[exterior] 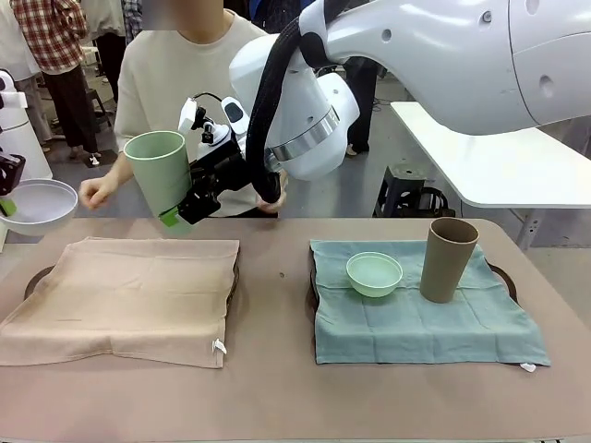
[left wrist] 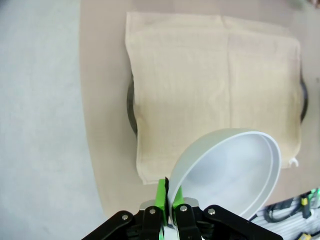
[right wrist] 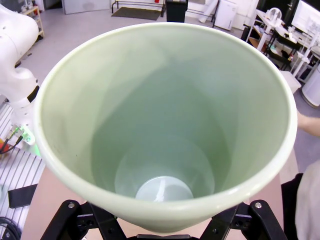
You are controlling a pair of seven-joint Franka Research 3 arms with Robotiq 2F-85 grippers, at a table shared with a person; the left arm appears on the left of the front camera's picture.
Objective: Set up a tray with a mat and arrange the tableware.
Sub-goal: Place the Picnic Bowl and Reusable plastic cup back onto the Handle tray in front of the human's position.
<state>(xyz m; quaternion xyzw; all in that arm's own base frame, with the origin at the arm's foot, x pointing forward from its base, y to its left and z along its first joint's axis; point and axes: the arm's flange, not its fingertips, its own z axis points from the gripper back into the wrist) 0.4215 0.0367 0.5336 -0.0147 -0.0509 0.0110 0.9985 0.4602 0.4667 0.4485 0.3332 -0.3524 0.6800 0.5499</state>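
Note:
My right gripper [exterior: 177, 214] reaches across to the left and is shut on the pale green cup [exterior: 159, 171], held up in the air over the far edge of the beige mat [exterior: 129, 295]. The right wrist view looks straight into this cup [right wrist: 165, 125]. At the far left, my left gripper [exterior: 7, 198] is shut on the rim of the white bowl [exterior: 39, 205]. In the left wrist view the gripper [left wrist: 169, 192] pinches the bowl [left wrist: 230, 170] above the beige mat [left wrist: 215, 85]. A mint green bowl [exterior: 374, 274] and a taupe cup [exterior: 448, 258] stand on the teal mat [exterior: 434, 323].
Each mat lies over a dark tray, whose rim [exterior: 37, 277] peeks out at the left and again [exterior: 503, 277] at the right. A person stands at the far side, one hand [exterior: 97, 192] near the green cup. A white table [exterior: 499, 166] stands behind on the right.

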